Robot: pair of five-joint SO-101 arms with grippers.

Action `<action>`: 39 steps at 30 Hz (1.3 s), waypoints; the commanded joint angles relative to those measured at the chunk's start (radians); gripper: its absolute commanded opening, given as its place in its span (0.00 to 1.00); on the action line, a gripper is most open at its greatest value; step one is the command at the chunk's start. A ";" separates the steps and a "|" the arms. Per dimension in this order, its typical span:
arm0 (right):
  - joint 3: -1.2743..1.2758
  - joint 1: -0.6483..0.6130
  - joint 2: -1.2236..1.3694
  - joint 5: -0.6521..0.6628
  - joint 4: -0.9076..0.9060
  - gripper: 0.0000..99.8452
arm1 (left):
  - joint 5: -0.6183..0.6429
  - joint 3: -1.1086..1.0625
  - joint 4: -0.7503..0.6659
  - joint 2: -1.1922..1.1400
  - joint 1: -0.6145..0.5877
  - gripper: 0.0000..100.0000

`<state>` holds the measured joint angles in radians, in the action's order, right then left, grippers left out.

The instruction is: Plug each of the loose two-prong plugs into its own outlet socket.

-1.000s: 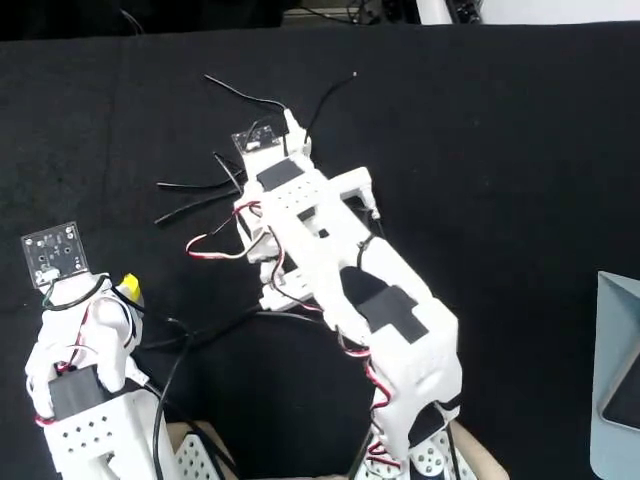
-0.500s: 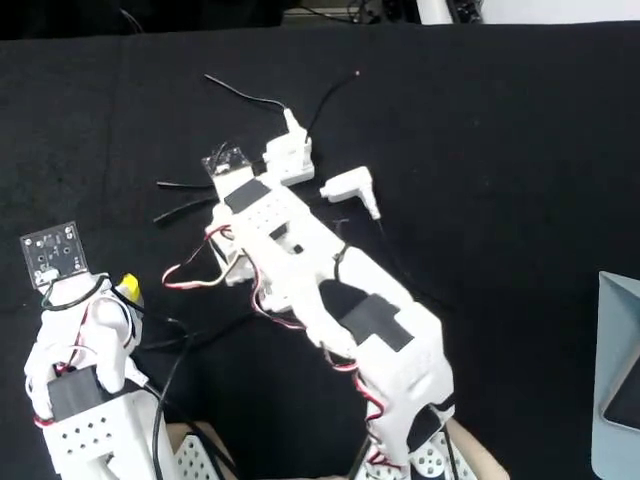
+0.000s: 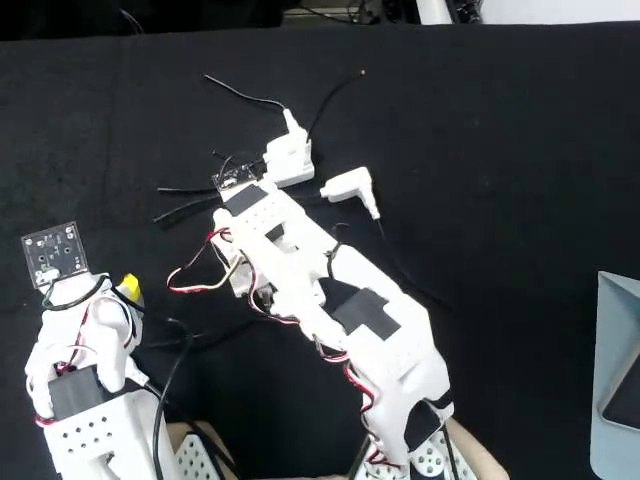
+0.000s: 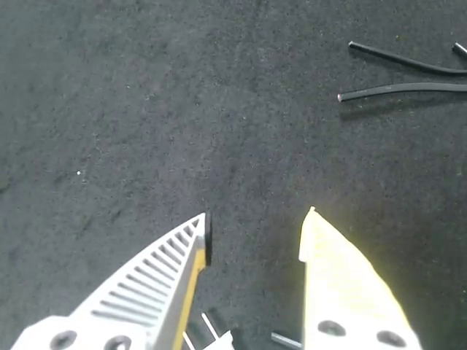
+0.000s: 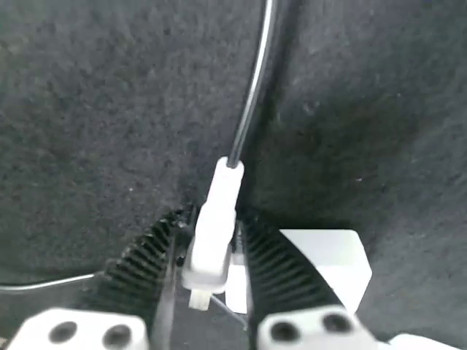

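Mostly black cloth (image 3: 520,150); right pincer (image 5: 211,222) grips white plug (image 5: 222,189).

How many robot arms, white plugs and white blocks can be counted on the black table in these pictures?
Robot arms: 2, left arm and right arm
White plugs: 4, held plug in the right gripper, loose plug lying apart, plug at the far white block, plug by the left gripper
White blocks: 2
Total: 8

The black table cloth (image 4: 131,109) looks matt and faintly fuzzy. The slim white plastic plug (image 5: 217,219) is smooth, its thin black cord (image 5: 255,80) slightly glossy.
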<state>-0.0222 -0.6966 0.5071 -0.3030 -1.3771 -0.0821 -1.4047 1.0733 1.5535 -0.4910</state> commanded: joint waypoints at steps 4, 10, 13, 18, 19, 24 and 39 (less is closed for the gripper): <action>-0.074 -0.011 -0.047 -0.009 -0.021 0.05 | 0.005 0.002 -0.026 0.009 0.001 0.21; -0.093 -0.014 -0.016 -0.009 -0.021 0.12 | 0.005 0.002 -0.026 0.009 0.001 0.21; -0.125 -0.009 -0.018 -0.009 -0.028 0.12 | 0.005 0.002 -0.026 0.009 0.001 0.21; -0.140 -0.009 -0.018 -0.009 -0.029 0.12 | 0.005 0.002 -0.026 0.009 0.001 0.21; -0.140 -0.009 -0.018 -0.009 -0.029 0.12 | 0.005 0.002 -0.026 0.009 0.001 0.21; -0.134 -0.009 -0.010 -0.009 -0.029 0.08 | 0.005 0.002 -0.026 0.009 0.001 0.21; -0.125 -0.005 -0.027 -0.002 -0.063 0.01 | 0.005 0.002 -0.026 0.009 0.001 0.21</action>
<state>-0.1235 -0.7012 0.5562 -0.3030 -1.4032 -0.0821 -1.4047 1.0733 1.5535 -0.4910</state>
